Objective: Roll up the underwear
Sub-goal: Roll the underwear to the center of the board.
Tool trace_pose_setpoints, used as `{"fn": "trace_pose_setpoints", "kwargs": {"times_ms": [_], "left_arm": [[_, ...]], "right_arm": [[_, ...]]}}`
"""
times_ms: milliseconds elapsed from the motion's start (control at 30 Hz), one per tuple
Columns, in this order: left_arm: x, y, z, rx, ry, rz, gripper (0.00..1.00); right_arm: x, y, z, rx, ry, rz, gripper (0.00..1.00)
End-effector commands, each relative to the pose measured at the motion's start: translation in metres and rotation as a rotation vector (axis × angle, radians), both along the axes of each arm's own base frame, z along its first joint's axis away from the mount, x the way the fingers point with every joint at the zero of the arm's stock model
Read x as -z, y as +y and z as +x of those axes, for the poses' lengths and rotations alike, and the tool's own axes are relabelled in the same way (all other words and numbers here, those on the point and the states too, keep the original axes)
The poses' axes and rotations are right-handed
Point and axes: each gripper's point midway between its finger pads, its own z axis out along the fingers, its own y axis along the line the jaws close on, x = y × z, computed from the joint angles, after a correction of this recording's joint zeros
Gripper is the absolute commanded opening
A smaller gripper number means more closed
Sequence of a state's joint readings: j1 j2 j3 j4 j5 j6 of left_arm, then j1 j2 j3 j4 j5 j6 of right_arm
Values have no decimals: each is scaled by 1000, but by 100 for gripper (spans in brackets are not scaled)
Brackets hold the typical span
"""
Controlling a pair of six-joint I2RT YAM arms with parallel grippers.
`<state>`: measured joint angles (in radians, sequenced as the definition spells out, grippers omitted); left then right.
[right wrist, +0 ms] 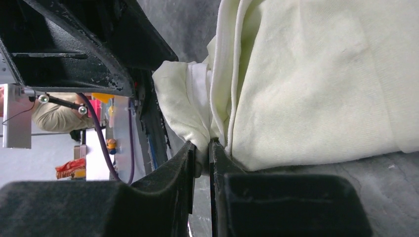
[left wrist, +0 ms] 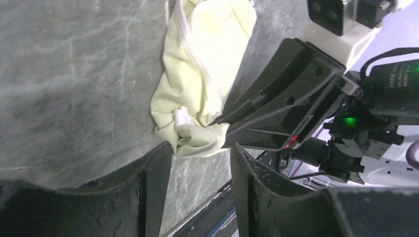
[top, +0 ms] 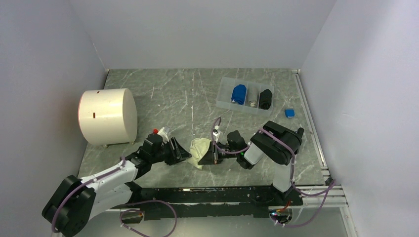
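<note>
cream underwear (top: 200,147): it is laid crumpled on the grey table (top: 163,89), near the front middle, between the two grippers.
right gripper (right wrist: 202,150): its fingers are pressed almost together. a fold at the edge of the cream underwear is pinched between them.
left gripper (left wrist: 200,150): its fingers are held apart. a bunched corner of the cream underwear is seen right at the gap between the tips, but it is not squeezed.
both grippers: they are pointed at each other from left and right, low over the table, with the cloth in between. in the left wrist view the black body of the right gripper is seen touching the cloth.
blue underwear (top: 239,94): a small blue bundle is seen in the left part of the clear tray (top: 221,93), well apart from the grippers.
black thing (top: 266,98): it is seen in the right part of the same tray. what it is cannot be told.
blue block (top: 289,113): it is laid on the table, just beside the right end of the tray.
white drum (top: 108,116): it is laid on its side at the left of the table, well apart from the cloth.
</note>
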<state>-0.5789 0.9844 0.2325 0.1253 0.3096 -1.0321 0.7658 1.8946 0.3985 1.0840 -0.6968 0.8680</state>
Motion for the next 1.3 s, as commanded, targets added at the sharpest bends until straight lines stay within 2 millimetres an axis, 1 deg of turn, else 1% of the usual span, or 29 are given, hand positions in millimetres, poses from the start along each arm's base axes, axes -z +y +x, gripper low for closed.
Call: {"fn": "trace_pose_setpoints", "kwargs": {"times_ms": [0, 167, 267, 333, 400, 500, 600, 667, 800, 900, 1000, 1033, 1067, 1133, 1267], "left_arm": [[-18, -14, 5, 74, -91, -69, 51], [-11, -16, 5, 105, -78, -38, 45], [-3, -9, 4, 98, -52, 21, 43], [0, -4, 4, 91, -44, 64, 44], [-1, 0, 3, 84, -44, 79, 48], [-9, -5, 3, 101, -74, 43, 51], [-15, -11, 4, 130, -100, 27, 52], [-13, -13, 5, 151, -97, 46, 51], [-1, -11, 10, 134, -58, 99, 47], [11, -7, 16, 109, -33, 153, 40], [23, -5, 18, 104, 7, 196, 36], [25, -6, 18, 107, 12, 196, 34], [29, -6, 17, 106, 24, 206, 34], [35, -3, 16, 101, 38, 229, 35], [41, -2, 15, 106, 48, 256, 35]], "right_arm": [[15, -5, 7, 46, 36, -51, 16], [16, -9, 13, 79, 67, -47, 17], [16, -11, 15, 97, 86, -37, 17], [18, -11, 16, 105, 94, -40, 17], [20, -12, 16, 110, 99, -44, 17], [20, -12, 17, 112, 103, -44, 17], [20, -11, 17, 110, 103, -49, 18], [19, -11, 18, 110, 99, -47, 18], [17, -11, 19, 110, 93, -45, 21], [16, -12, 21, 116, 65, -60, 24], [17, -13, 24, 106, 38, -89, 25], [18, -14, 23, 101, 37, -102, 26], [15, -13, 24, 96, 28, -99, 29], [10, -12, 26, 91, 9, -101, 38], [-6, -12, 32, 90, -80, -93, 51]]}}
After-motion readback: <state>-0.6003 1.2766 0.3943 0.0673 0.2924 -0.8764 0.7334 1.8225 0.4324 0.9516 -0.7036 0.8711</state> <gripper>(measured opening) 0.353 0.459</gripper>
